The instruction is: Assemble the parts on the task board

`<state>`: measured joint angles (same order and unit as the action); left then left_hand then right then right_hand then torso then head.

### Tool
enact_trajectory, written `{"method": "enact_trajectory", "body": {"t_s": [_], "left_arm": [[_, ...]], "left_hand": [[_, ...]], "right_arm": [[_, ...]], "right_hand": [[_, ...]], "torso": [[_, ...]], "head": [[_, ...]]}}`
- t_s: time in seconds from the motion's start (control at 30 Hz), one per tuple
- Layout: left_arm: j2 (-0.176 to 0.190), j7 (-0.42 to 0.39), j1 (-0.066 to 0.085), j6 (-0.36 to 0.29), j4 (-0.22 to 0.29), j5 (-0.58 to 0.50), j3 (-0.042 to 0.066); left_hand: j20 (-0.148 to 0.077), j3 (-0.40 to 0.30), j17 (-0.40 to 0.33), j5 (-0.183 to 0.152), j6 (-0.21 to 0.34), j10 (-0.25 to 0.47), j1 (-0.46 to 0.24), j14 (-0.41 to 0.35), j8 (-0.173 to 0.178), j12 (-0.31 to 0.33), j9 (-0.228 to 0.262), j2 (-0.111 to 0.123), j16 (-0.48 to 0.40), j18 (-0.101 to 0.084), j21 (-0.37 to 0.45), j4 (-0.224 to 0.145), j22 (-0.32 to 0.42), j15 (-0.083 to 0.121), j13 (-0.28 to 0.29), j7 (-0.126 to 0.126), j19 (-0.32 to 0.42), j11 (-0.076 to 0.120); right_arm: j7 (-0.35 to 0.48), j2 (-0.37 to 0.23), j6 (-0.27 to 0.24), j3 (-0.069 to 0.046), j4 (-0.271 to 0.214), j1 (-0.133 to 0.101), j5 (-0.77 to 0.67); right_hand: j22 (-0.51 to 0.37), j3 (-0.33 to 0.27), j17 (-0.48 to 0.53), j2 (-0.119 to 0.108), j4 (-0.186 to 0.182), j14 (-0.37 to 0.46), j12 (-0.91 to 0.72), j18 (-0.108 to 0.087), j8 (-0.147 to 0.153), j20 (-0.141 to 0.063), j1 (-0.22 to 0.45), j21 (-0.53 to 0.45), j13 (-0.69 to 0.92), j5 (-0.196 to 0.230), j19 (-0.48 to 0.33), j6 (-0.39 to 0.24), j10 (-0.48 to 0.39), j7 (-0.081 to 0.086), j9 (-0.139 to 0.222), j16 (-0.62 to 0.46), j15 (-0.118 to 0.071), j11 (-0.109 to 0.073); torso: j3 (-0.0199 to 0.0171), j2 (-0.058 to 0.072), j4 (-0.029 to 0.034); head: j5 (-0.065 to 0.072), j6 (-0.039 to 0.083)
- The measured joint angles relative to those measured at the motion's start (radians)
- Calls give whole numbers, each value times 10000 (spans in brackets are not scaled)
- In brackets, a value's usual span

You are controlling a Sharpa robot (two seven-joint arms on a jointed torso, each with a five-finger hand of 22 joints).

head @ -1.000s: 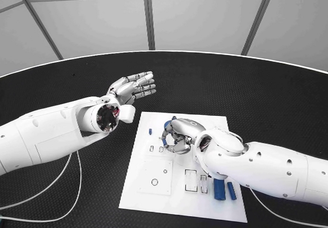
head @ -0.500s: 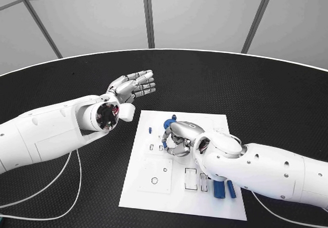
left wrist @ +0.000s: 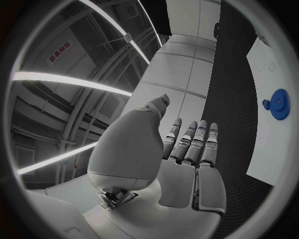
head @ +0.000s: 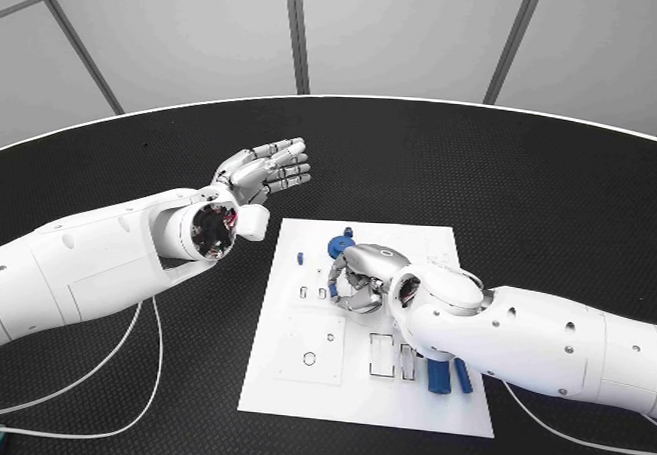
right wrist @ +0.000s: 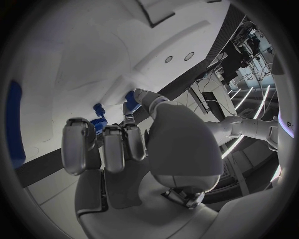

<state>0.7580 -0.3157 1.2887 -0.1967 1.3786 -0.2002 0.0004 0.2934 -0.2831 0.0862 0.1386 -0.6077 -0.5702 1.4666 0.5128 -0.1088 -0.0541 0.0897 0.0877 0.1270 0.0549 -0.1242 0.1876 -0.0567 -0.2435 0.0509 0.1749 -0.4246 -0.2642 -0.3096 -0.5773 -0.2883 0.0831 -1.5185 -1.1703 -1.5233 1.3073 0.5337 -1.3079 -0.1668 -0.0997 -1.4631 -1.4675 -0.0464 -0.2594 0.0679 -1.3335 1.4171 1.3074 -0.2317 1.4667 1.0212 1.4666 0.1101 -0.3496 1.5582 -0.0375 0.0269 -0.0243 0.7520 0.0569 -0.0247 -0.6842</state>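
Note:
The white task board [head: 355, 389] lies mid-table. A blue gear [head: 338, 246] sits near its far edge, and the left wrist view shows the gear [left wrist: 279, 103] too. My right hand [head: 362, 277] is low over the board just in front of the gear, fingers curled in. In the right wrist view its fingertips [right wrist: 124, 130] and thumb pinch a small blue part [right wrist: 98, 122] above the board [right wrist: 81, 55]. A small blue peg [head: 298, 258] stands left of that hand. My left hand [head: 268, 166] hovers open above the black table, off the board's far left corner, holding nothing.
Two blue bars [head: 439, 375] lie side by side on the board's near right, under my right forearm. Several empty slots [head: 391, 356] and holes mark the board's middle. White cables [head: 147, 381] trail on the table at the near left.
My right hand has drawn back slightly toward me, uncovering more of the blue gear. The left hand has stayed in place.

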Motion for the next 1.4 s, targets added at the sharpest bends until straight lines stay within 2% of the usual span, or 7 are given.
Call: {"method": "enact_trajectory", "body": {"t_s": [0.1, 0.4, 0.83, 1.4], "left_arm": [[8, 1, 0, -1, 1, 0, 0], [25, 10, 1, 3, 12, 0, 0], [53, 19, 1, 3, 35, 0, 0], [86, 13, 3, -17, 65, 0, 0]], "left_hand": [[0, 0, 0, 0, 0, 0, 0, 0, 0, 0, 0, 0, 0, 0, 0, 0, 0, 0, 0, 0, 0, 0], [0, 0, 0, 0, 0, 0, 0, 0, 0, 0, 0, 0, 0, 0, 0, 0, 0, 0, 0, 0, 0, 0], [0, 0, 0, 0, 0, 0, 0, 0, 0, 0, 0, 0, 0, 0, 0, 0, 0, 0, 0, 0, 0, 0], [0, 0, 0, 0, 0, 0, 0, 0, 0, 0, 0, 0, 0, 0, 0, 0, 0, 0, 0, 0, 0, 0]], "right_arm": [[-19, -2, 8, 1, 23, 3, -82], [-117, 5, 26, 1, 38, 5, -141], [-164, 42, 58, 1, 28, 5, -149], [-227, 133, 151, 1, 73, 5, -150]], "right_hand": [[0, -1, 0, -21, -2, 0, 0, 0, -1, 0, 23, 0, 0, 0, 0, -15, 0, -16, -180, 0, 0, 0], [0, 1, 1, -22, 36, 0, 0, -1, -2, 0, 22, 0, 0, 1, 0, -17, 0, -17, -181, 0, 0, 0], [0, -31, 3, -126, 25, 0, 0, 0, -226, 0, 181, 0, -1, -46, 0, -37, 0, -34, -236, 0, 1, 0], [0, -38, 4, -129, 18, 0, 0, 0, -231, 0, 233, 0, -1, -45, 0, -69, 0, -33, -256, 0, 0, 0]], "torso": [[-3, 5, 3], [-12, 8, 4], [-8, 8, 1], [-3, 8, 0]], "head": [[5, -8], [9, -17], [15, -39], [29, -55]]}}
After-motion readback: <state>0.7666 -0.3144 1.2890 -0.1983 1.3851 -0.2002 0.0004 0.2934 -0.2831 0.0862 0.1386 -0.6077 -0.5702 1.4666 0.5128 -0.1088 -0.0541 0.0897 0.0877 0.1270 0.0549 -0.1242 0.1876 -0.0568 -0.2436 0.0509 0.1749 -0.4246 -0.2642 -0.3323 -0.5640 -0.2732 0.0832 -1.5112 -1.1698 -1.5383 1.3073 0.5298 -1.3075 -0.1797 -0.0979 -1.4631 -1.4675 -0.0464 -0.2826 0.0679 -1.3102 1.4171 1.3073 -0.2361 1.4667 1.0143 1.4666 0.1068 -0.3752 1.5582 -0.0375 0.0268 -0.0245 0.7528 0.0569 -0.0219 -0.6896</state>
